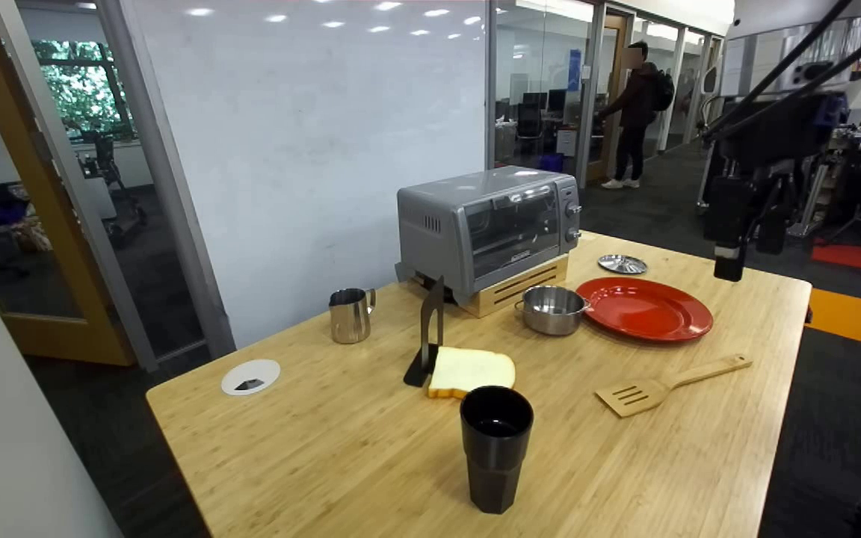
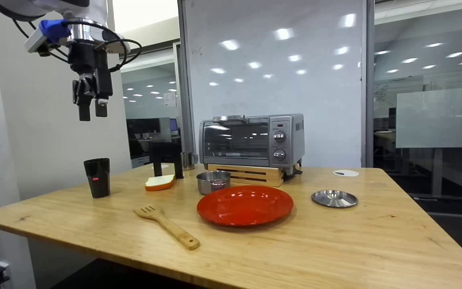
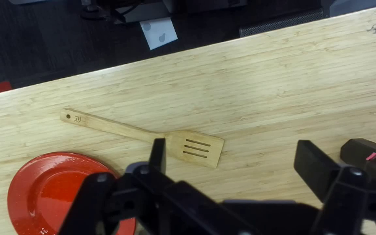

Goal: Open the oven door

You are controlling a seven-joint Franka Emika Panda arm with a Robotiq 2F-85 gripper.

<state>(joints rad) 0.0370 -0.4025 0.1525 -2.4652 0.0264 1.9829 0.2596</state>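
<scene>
Approach seems unbegun: the gripper (image 2: pixel 93 111) hangs empty, fingers (image 3: pixel 315 169) wide apart, the closed oven door (image 2: pixel 235 141) at its three o'clock in an exterior view; next, likely, reach the handle (image 2: pixel 229 119).

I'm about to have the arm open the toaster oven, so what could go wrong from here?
Swinging open, the oven door might strike the steel pot in front of it. With a slatted wooden stand under it, the toaster oven could shift if pulled hard. In the wrist view, the black tumbler shows beside the hand, so moving low could topple it.
</scene>
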